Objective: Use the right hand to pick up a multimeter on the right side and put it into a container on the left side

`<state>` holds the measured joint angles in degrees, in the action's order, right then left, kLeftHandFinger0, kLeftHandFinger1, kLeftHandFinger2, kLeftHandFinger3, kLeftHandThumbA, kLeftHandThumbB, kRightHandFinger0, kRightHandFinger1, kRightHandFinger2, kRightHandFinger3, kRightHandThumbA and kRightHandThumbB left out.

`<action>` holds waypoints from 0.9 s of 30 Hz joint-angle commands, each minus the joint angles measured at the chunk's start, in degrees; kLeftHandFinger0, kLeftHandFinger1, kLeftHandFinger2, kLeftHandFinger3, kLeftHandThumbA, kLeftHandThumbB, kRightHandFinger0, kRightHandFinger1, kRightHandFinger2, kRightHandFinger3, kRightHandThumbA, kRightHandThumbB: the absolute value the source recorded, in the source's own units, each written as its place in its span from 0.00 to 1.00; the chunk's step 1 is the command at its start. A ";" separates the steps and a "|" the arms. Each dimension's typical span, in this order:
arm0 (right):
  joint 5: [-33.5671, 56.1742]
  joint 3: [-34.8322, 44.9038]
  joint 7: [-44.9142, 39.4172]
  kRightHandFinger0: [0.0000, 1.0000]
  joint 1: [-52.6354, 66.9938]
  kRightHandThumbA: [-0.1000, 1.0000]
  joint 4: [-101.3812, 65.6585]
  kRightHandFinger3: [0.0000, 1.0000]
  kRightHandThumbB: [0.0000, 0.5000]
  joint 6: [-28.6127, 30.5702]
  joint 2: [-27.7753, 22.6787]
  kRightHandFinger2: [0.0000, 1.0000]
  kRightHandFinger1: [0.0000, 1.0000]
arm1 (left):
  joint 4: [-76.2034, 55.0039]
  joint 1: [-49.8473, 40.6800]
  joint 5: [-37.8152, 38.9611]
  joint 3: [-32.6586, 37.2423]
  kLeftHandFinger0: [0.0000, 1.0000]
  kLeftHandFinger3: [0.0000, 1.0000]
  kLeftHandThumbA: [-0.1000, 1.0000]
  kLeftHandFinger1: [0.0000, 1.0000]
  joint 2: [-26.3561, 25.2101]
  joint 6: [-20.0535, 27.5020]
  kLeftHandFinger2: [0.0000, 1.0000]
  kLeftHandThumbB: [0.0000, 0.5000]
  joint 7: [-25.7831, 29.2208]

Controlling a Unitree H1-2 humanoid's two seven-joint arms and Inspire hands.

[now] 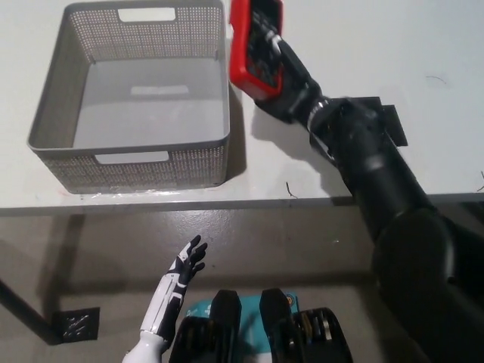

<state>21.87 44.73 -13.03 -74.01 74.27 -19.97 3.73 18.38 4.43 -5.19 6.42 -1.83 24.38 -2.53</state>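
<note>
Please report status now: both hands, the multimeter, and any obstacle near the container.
Right hand shut on multimeter, held up beside container right wall, not yet over it. Left hand open, resting low. Container inside shows nothing; no obstacle seen.

R arm [378, 181]: all black, matte, built from thick rounded segments that widen toward the shoulder end. Bulky cylindrical forearm, w/ a lighter, shiny ring-like band at the wrist. R hand [283, 72]: black, slim fingers w/ glossy highlights along them. L hand [187, 261]: white back w/ black fingers and black trim. L forearm [159, 306]: slender, white shell w/ a black stripe along it, small dark markings, rounded white end at the bottom edge.
</note>
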 commanded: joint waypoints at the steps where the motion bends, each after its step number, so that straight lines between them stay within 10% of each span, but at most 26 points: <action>1: 6.05 -1.18 -3.10 0.00 -5.97 0.00 -6.08 1.00 0.31 -4.19 1.08 0.65 0.03 | -0.85 -0.10 -0.90 0.21 1.00 1.00 1.00 1.00 0.09 1.73 1.00 0.90 0.33; 8: 11.18 -3.51 -3.99 0.00 -7.47 0.00 -12.07 1.00 0.31 -6.96 2.63 0.63 0.04 | -0.63 -0.11 -1.02 0.06 1.00 1.00 1.00 1.00 -0.35 2.13 1.00 0.93 0.19; 10: 11.69 -4.91 -3.59 0.00 -8.21 0.00 -12.08 0.81 0.33 -6.96 2.43 0.70 0.05 | -0.65 -0.19 -1.27 0.17 1.00 1.00 1.00 1.00 -0.49 2.17 1.00 0.93 0.13; 12: 8.78 -8.73 -2.49 0.00 -7.92 0.00 -15.00 0.99 0.29 -6.79 2.99 0.67 0.05 | -1.01 -0.59 -1.08 0.38 1.00 1.00 1.00 1.00 -0.53 1.71 1.00 0.91 -0.25; 15: 2.54 -16.17 -2.59 0.00 -8.57 0.00 -14.04 0.64 0.23 -4.01 2.60 0.62 0.04 | -0.55 -0.67 -1.41 0.66 1.00 1.00 1.00 1.00 -0.47 2.20 1.00 0.86 -0.19; 20: 0.62 -21.65 0.56 0.00 -11.18 0.00 -5.81 1.00 0.25 1.26 3.78 0.67 0.19 | -0.30 -1.69 -2.10 1.19 1.00 1.00 1.00 1.00 -0.21 2.43 1.00 0.83 0.01; 27: 0.03 -23.77 3.61 0.00 -14.35 0.00 1.86 1.00 0.30 5.14 5.68 0.65 0.06 | -0.67 -1.69 -2.13 1.79 1.00 1.00 1.00 1.00 -0.01 1.86 1.00 0.85 -0.35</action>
<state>22.78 22.19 -10.42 -81.08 75.27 -21.97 8.25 18.38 2.60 -6.67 7.47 -2.08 24.48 -2.57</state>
